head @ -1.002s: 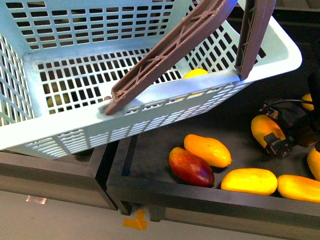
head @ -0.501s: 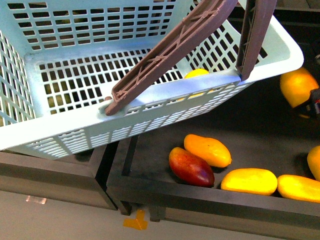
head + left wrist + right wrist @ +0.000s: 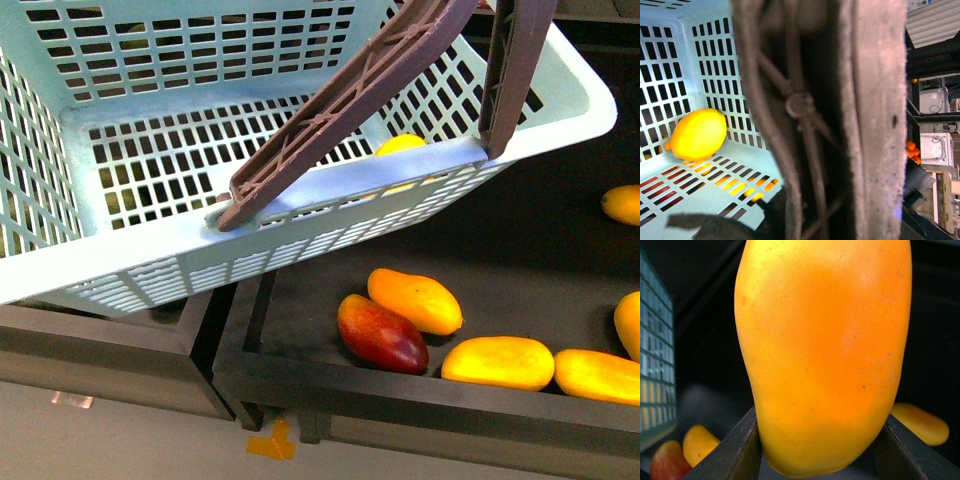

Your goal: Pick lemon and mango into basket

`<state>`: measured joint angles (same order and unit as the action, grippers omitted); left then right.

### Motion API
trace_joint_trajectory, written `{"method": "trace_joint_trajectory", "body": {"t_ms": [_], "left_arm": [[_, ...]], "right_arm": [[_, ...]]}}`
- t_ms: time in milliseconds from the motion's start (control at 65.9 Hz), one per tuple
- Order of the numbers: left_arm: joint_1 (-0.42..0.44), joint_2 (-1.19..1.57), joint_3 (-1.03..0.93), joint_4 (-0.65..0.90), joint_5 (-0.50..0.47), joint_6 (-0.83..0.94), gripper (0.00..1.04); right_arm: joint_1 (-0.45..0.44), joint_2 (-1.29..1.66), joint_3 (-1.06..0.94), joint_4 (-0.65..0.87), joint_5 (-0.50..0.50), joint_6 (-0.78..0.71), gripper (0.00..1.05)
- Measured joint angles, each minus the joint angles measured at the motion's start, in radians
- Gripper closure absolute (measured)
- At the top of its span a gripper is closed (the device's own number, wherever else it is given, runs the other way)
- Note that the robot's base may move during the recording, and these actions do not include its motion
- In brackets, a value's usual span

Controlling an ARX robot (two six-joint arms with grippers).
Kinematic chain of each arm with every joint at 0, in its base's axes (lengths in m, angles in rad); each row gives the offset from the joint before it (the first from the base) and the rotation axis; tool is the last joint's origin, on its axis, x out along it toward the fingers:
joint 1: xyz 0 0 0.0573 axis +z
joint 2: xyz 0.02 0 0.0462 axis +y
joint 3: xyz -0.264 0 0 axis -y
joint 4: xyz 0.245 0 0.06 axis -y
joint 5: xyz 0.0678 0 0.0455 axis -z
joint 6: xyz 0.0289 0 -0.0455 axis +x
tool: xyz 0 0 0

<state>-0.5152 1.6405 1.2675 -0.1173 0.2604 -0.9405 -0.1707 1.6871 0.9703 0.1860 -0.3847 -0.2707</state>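
Note:
The aqua basket (image 3: 300, 215) hangs tilted over the bins, lifted by its brown handles (image 3: 350, 100). My left gripper (image 3: 825, 220) is shut on a basket handle (image 3: 840, 120), which fills the left wrist view. One lemon (image 3: 699, 134) lies on the basket floor and shows through the slotted wall as the lemon (image 3: 400, 146) in the front view. An orange-yellow mango (image 3: 822, 350) is clamped upright in my right gripper (image 3: 822, 460), a dark finger (image 3: 735, 450) pressing on each side. It hangs above the bin, beside the basket wall (image 3: 655, 365). Neither arm shows in the front view.
A dark bin (image 3: 400, 395) under the basket holds several loose mangoes: an orange one (image 3: 415, 300), a red one (image 3: 382, 333), yellow ones (image 3: 498, 362) (image 3: 598, 375), and another at the right edge (image 3: 622, 203). A second bin (image 3: 100, 345) lies to the left.
The right gripper lifted its mango off the bin floor, moving up and to the right out of the front view. The basket shifted slightly to the right.

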Motion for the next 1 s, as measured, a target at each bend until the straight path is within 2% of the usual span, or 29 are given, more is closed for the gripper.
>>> {"method": "trace_joint_trajectory", "body": {"t_ms": [106,243,531,668,896,956,1002], "left_arm": [[0.000,0.000,0.000,0.000,-0.002,0.001,0.91],[0.000,0.000,0.000,0.000,-0.001,0.000,0.91],[0.000,0.000,0.000,0.000,-0.001,0.000,0.91],[0.000,0.000,0.000,0.000,-0.001,0.000,0.91],[0.000,0.000,0.000,0.000,-0.002,0.000,0.91],[0.000,0.003,0.000,0.000,0.005,-0.002,0.91],[-0.002,0.005,0.000,-0.001,0.006,-0.005,0.91]], "right_arm": [[0.087,-0.066,0.042,-0.025,0.011,0.014,0.54],[0.238,-0.040,0.105,-0.024,0.077,0.035,0.54],[0.411,0.047,0.155,-0.018,0.172,0.091,0.54],[0.480,0.086,0.162,-0.011,0.249,0.112,0.54],[0.532,0.135,0.188,-0.003,0.379,0.182,0.16],[0.528,0.128,0.189,0.012,0.414,0.207,0.09],[0.521,0.117,0.189,0.018,0.471,0.229,0.08]]}}
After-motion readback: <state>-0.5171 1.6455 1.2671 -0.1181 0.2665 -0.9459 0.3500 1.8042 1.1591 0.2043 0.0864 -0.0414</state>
